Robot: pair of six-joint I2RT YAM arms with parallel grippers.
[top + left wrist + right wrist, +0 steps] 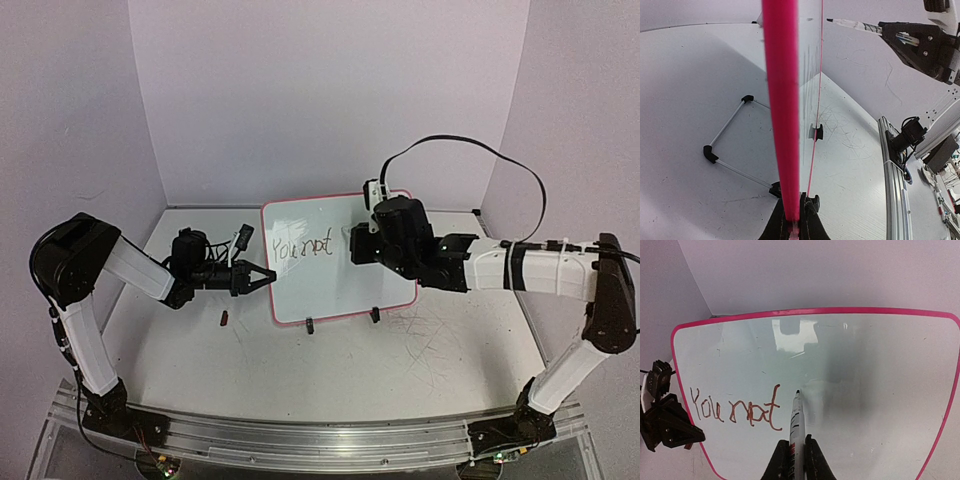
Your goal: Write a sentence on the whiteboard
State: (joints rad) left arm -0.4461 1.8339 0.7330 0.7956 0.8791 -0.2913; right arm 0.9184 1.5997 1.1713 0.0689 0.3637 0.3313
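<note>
Two words of thin reddish-brown handwriting, reading roughly "You not", make up the sentence so far. They sit on the left half of the small rectangular whiteboard with rounded corners and a thin pink rim, about midway up. The right half is bare.

The whiteboard stands nearly upright near the middle of the scuffed white surface, on two small black clip feet along its lower edge. In the left wrist view a thin wire stand with black corner pieces lies on the surface behind it.

The left gripper comes in level from the left and is clamped on the board's left rim, with the pink edge running up from between its black fingers.

The right gripper faces the front of the board, its fingers pressed together around a slim white marker pen with a dark tip. The tip points at the board just to the right of the last letter, level with the top of the writing. Whether it touches the board cannot be told.

One small dark red object lies on the surface below the left gripper, near the board's lower left corner.
</note>
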